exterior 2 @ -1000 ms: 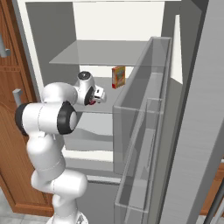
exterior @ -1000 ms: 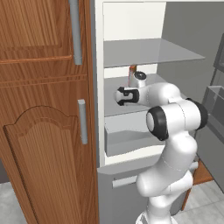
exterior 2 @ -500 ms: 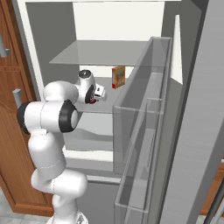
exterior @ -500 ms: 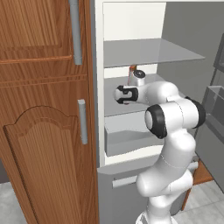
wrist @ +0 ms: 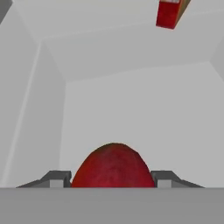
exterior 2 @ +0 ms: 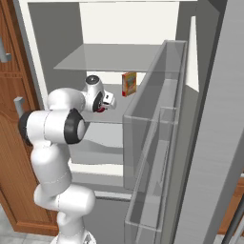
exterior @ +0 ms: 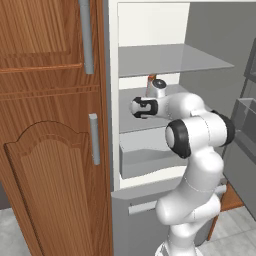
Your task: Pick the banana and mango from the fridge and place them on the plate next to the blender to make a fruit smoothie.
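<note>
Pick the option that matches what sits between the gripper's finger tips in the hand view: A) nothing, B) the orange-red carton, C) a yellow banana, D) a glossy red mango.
D: in the hand view the red, rounded mango fills the gap of the gripper with a finger tip against each side, while the orange-red carton stands far off on the fridge shelf.
</note>
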